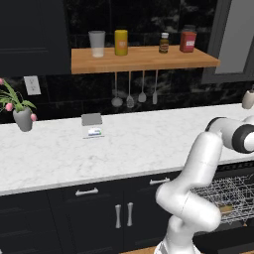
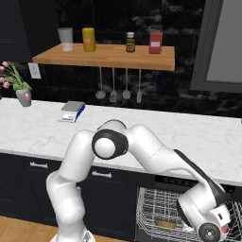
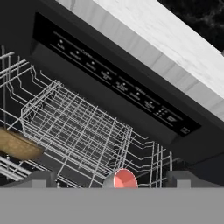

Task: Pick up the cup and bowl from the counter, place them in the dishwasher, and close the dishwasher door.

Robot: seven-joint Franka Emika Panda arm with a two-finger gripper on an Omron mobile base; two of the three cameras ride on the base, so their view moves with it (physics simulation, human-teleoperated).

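Taking the dishwasher's pulled-out wire rack [image 3: 83, 127] as the landmark and reading the hand view from left to right: a brown bowl [image 3: 17, 146] lies in the rack at its left side, and a red-mouthed cup [image 3: 121, 179] sits at the rack's near edge between the two finger tips, with the black control strip [image 3: 118, 83] and the white marble counter [image 3: 175, 48] above the rack. The gripper [image 3: 111, 181] hangs over the rack with its jaws spread wide and clamped on nothing; whether the cup touches a finger is hard to tell. Both dishes seem loaded, so the step in hand is likely leaving the rack. Next, the arm needs to lift clear and swing the dishwasher door shut
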